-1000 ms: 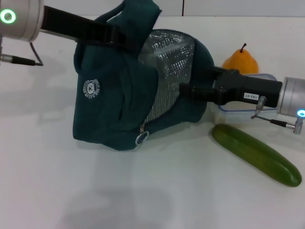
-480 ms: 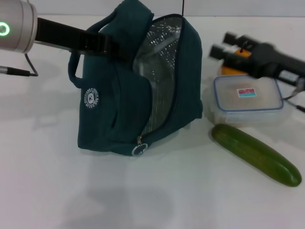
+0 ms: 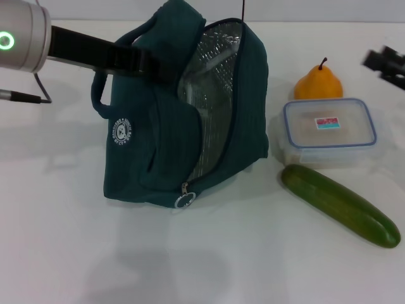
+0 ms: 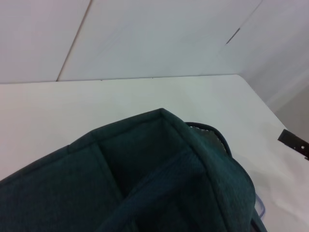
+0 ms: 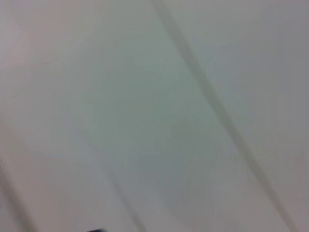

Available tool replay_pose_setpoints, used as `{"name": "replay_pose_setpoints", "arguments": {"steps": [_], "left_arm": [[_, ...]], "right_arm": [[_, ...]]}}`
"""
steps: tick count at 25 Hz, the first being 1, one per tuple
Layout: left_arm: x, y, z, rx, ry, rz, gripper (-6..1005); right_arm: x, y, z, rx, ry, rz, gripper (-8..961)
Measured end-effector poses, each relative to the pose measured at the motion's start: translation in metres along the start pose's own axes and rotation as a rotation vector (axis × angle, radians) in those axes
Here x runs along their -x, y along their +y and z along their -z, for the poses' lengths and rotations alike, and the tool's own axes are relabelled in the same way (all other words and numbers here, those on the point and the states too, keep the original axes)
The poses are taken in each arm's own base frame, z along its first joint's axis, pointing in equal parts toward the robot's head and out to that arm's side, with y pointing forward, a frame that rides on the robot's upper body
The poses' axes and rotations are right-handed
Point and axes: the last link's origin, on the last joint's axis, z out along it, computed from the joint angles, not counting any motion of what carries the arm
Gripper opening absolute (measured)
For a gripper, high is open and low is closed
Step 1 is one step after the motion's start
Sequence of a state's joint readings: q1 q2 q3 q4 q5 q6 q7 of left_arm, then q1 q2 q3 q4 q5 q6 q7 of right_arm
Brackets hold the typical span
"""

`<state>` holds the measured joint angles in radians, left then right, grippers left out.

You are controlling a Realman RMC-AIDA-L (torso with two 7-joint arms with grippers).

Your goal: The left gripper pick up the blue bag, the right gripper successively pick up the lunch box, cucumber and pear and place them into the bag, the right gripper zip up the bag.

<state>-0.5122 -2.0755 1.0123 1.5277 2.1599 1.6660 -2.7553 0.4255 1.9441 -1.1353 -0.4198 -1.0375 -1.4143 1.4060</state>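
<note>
The left gripper (image 3: 149,63) is pinching the bag (image 3: 190,126) upright, open (foil lining showing in the head view). The right gripper (image 3: 386,61) is hovering at the edge, fingers' state untellable, near the pear (image 3: 318,82), box (image 3: 329,130) and cucumber (image 3: 340,204).

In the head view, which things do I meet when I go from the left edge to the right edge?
left gripper → blue bag → lunch box → right gripper. The pear and the cucumber overlap the lunch box sideways, so I leave them out.

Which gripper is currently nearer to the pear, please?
Right. The right gripper hangs just beyond the pear at the table's right edge; the left gripper grips the blue bag.
</note>
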Motion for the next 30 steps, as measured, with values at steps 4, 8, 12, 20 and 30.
{"name": "replay_pose_setpoints", "arguments": {"steps": [4,8,12,20,30], "left_arm": [[0.000,0.000,0.000,0.000,-0.001,0.000,39],[0.000,0.000,0.000,0.000,-0.001,-0.001,39],[-0.001,0.001,-0.001,0.002,-0.004,-0.005,39],[-0.001,0.001,-0.004,0.008,-0.013,-0.004,39],[-0.002,0.001,-0.003,0.005,-0.015,-0.008,39]], "right_arm": [[-0.003,-0.015,0.023,-0.086,-0.003,-0.114,869],[-0.007,-0.027,0.035,-0.154,0.047,-0.215,869],[-0.013,-0.036,0.038,-0.212,0.119,-0.301,869],[-0.026,-0.041,0.033,-0.274,0.157,-0.339,869],[-0.040,-0.037,0.018,-0.275,0.174,-0.376,869]]}}
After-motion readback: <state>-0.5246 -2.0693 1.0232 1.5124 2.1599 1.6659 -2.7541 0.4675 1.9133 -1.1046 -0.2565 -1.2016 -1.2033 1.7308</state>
